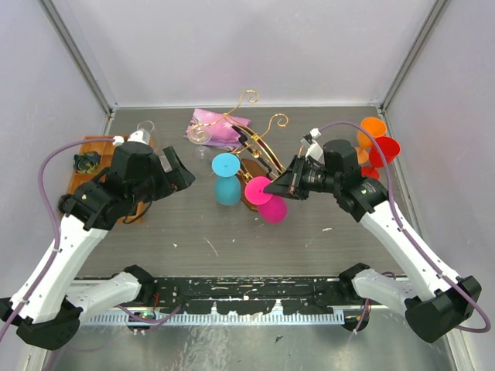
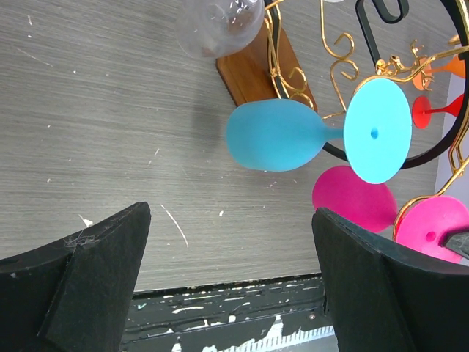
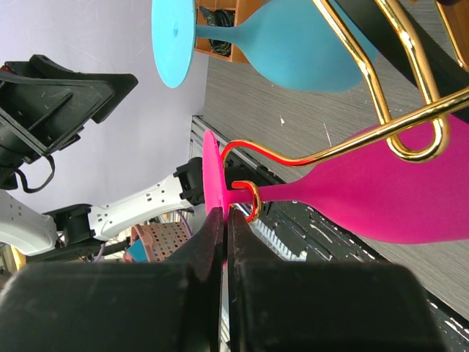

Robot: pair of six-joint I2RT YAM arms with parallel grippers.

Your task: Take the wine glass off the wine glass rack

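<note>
Nearest to us, our two arms reach in from the near edge of the table. Our left gripper hovers over bare tabletop, its fingers spread wide with nothing between them. It faces the blue glass and stays apart from it. Our right gripper is pressed together, pinching the pink glass by the rim of its foot.

The pink glass is on the rack, at its near end. It hangs bowl down, and its stem sits in the curled gold hook that ends one rail. The bowl hangs below the rail, clear of the table as far as we can tell. Just to its left the blue glass hangs the same way, foot up.

Farther back we see the rack's brown wooden base, with a clear glass just beside it. Behind the rack lies a crumpled pink sheet. At the far right, behind our right arm, stand an orange glass and a red glass. At the far left, partly under our left arm, sits an orange tray
</note>
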